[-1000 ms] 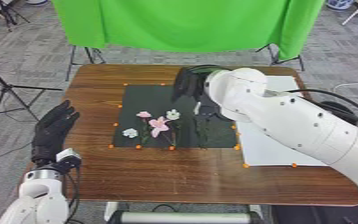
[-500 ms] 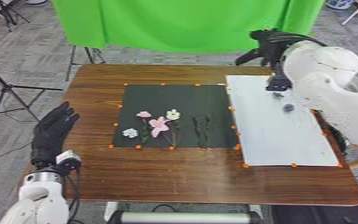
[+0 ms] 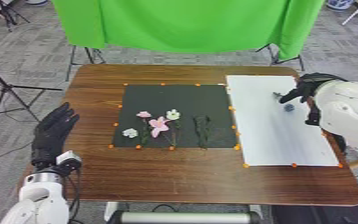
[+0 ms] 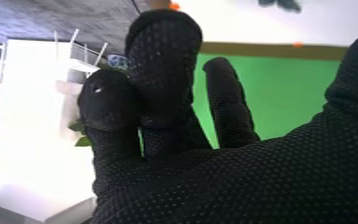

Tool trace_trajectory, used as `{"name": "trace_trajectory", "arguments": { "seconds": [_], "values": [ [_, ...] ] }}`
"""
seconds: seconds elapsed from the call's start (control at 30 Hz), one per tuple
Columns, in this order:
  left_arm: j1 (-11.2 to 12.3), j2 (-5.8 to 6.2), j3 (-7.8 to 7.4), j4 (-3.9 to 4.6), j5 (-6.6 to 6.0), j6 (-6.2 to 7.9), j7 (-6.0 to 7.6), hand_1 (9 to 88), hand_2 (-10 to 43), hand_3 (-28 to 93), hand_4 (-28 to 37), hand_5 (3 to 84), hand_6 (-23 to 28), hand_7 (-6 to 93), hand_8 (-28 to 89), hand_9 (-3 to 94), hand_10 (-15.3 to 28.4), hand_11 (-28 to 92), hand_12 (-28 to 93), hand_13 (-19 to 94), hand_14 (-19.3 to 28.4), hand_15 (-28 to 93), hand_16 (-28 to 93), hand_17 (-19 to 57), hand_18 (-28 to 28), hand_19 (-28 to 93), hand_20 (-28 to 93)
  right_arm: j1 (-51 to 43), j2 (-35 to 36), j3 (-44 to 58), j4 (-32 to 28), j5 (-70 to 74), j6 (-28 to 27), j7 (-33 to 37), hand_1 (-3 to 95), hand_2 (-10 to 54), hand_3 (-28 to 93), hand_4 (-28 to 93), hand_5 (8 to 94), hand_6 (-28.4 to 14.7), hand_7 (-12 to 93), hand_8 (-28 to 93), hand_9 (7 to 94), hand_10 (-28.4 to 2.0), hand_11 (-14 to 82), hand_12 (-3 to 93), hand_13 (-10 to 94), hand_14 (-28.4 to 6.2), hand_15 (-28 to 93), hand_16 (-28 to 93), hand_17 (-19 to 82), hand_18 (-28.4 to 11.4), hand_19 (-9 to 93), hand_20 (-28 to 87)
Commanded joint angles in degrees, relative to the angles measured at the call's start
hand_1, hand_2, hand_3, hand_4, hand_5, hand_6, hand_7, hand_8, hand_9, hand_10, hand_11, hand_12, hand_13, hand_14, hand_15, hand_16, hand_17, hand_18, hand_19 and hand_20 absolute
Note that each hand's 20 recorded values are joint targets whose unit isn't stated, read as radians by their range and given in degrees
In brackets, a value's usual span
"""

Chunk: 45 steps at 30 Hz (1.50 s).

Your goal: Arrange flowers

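Right robot hand (image 3: 314, 85): open, over sheet (image 3: 278, 142)'s right edge | likely picking leaf (image 3: 288, 107) on sheet | you should lower beside it, pinch lightly, don't drag

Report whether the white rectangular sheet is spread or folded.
Spread: the sheet lies flat on the brown wooden table, small orange pieces along its edges.

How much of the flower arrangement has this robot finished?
Much of it looks done: pink flowers, white flowers and dark green stems already lie on the black sheet. The right hand, open at the white sheet, seems empty. Two small dark leafy pieces there are probably left to place.
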State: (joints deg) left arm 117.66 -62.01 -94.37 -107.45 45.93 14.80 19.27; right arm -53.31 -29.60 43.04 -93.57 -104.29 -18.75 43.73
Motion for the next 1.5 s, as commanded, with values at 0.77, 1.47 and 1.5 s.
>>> {"name": "trace_trajectory", "arguments": {
  "seconds": [0.77,1.47,1.5],
  "values": [
    [0.19,-0.27,0.17,-0.09,0.62,-0.15,-1.06,44.1,-9.5,68,-15.7,46.1,-2.0,19.9,-11,40.0,10.0,19,9,36,12.7,20,-2,11.9,9.1,3,21,-7.98,-1.62,-6.34,2.21,-7.77,24.76,-3.36,43.8,-9.0,68,-21,60.3,2.2,19,-7,73.3,-13.0,17.3,17.4,89,-3.8,63,25,63,-15.7,93,52],
    [-0.39,-0.16,0.29,-0.01,0.49,-0.14,-0.14,43.9,-9.5,68,-15.5,45.9,-1.7,19.5,-11,39.9,10.2,19,9,36,12.7,20,-2,11.7,9.3,3,21,9.89,-4.47,-15.55,-7.24,0.99,31.88,-13.88,58.7,-9.5,66,-21,79.0,-0.5,22,4,89.4,-9.1,9.6,33.2,93,-1.1,64,28,67,-13.2,93,55],
    [-0.46,-0.19,0.34,-0.06,0.53,-0.18,-0.13,43.9,-9.5,68,-15.6,45.9,-1.7,19.5,-11,39.9,10.2,19,9,36,12.7,20,-2,11.7,9.3,3,21,12.44,-5.62,-18.37,-6.93,2.08,31.07,-14.77,58.6,-9.5,66,-21,78.9,-0.5,22,4,89.3,-9.1,9.6,33.2,93,-1.1,64,28,67,-13.2,93,55]
  ]
}}
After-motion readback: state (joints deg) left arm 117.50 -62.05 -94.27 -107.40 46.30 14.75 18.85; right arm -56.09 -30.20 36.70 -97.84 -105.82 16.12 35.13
